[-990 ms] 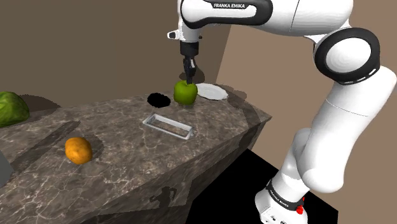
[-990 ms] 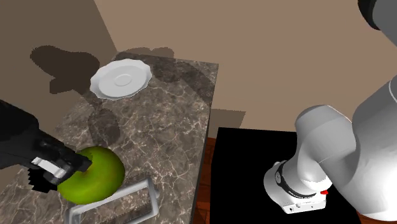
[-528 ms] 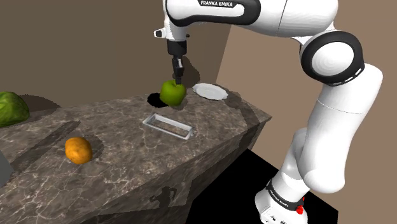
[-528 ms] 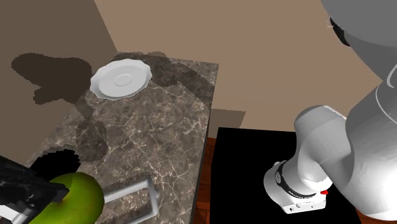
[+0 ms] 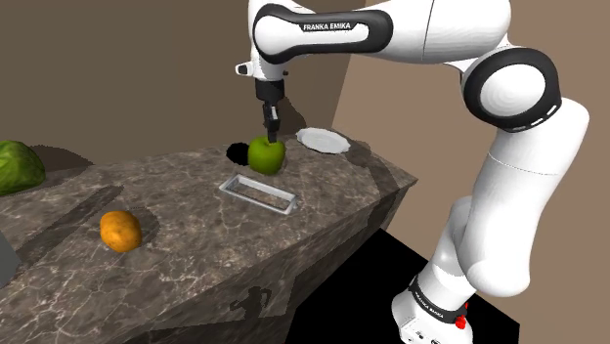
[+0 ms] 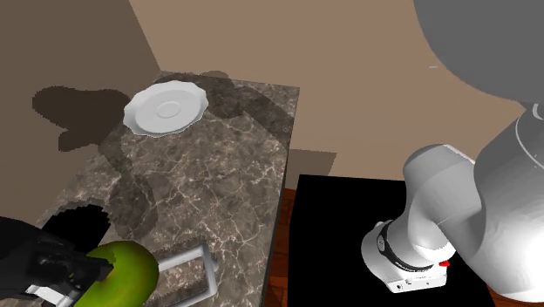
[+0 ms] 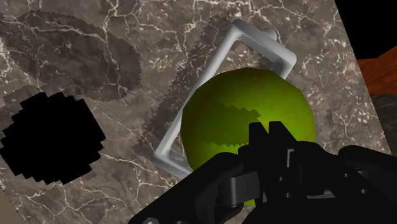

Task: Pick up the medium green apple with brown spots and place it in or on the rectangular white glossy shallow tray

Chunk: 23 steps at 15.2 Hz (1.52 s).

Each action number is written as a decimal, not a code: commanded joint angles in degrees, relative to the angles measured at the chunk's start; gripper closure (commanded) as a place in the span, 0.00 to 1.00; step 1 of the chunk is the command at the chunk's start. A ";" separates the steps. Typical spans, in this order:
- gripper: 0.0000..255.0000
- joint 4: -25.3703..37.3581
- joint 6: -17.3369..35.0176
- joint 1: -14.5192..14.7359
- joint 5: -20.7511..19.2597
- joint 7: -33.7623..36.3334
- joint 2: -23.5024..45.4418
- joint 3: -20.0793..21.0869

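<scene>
Shoulder view, left to right: a green rounded lump (image 5: 18, 166) sits at the counter's far end. An orange-brown bumpy fruit (image 5: 120, 231) sits nearer the front. Both are well apart from the work. Mid-way along the dark veined marble counter (image 5: 166, 191) lies the pale rectangular shallow tray (image 5: 256, 201). Above its far side hangs the green glossy apple (image 5: 266, 155), off the surface; the wrist view puts it over the tray's opening. The black two-finger gripper (image 5: 271, 133) pinches its top, fingers closed on it. The top grip probably leaves the underside free for set-down, and the height likely clears the rim. A round white plate (image 5: 323, 140) sits beyond, unused. What remains is to lower and release.
</scene>
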 commanded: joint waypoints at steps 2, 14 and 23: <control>1.00 -2.28 2.42 0.04 0.01 0.20 0.10 0.04; 1.00 -9.58 11.20 -0.01 0.12 0.58 1.61 0.07; 0.00 -9.92 11.68 -0.02 0.13 0.59 1.74 0.07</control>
